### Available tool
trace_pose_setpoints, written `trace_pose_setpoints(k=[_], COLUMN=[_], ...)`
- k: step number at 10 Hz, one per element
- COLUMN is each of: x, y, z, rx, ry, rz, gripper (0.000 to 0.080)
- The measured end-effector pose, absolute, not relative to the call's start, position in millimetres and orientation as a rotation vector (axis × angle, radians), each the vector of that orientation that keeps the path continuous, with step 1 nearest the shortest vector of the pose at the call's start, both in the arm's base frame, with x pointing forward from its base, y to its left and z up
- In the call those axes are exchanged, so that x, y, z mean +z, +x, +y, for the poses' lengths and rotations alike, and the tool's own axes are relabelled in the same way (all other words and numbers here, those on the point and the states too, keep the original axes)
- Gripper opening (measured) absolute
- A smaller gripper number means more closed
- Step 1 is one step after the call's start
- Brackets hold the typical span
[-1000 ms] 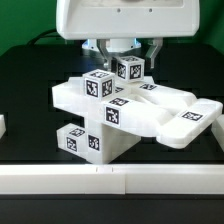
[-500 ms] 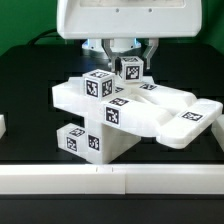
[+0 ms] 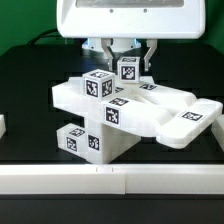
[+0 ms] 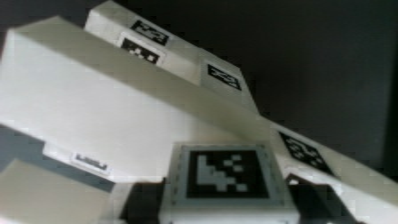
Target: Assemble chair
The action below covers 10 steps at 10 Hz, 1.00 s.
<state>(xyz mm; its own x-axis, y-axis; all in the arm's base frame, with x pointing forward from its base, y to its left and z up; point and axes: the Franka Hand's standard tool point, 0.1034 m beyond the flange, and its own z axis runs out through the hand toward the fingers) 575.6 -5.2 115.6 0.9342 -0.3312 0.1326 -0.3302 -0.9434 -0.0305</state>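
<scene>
The chair (image 3: 120,110) stands mid-table as a blocky white assembly: tagged slabs, a tagged block at its lower front and a rounded slab (image 3: 188,122) jutting toward the exterior view's right. A small tagged cube (image 3: 129,69) sits on top of it at the back. My gripper (image 3: 130,64) hangs straight above and is shut on this cube, one finger on each side. In the wrist view the cube's tag (image 4: 222,170) fills the space between my dark fingers (image 4: 146,197), over the chair's long white slabs (image 4: 107,90).
A white bar (image 3: 110,178) runs along the table's front edge. A small white piece (image 3: 2,127) shows at the exterior view's left edge. The black table surface surrounds the chair.
My fingers have closed in onto the small cube. The cube has shifted slightly toward the exterior view's left. The rest of the chair has not moved.
</scene>
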Motion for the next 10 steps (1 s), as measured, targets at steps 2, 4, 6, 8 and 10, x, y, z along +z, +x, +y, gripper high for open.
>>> trace_pose_setpoints(k=[2,4,6,8,10], x=[115.4,115.9,116.1,116.2,116.3], y=[575.5,576.1,576.7,576.8,576.9], z=[-4.6,-3.7,-0.8,2.6,3.6], rx=[-0.21,-0.202,-0.194,-0.18,-0.168], ry=[-3.007,-2.882,-2.767,-2.654,-2.556], rz=[0.789,1.089,1.307,1.489,1.626], gripper=[0.0287,0.0287,0.0287,0.0287,0.0287])
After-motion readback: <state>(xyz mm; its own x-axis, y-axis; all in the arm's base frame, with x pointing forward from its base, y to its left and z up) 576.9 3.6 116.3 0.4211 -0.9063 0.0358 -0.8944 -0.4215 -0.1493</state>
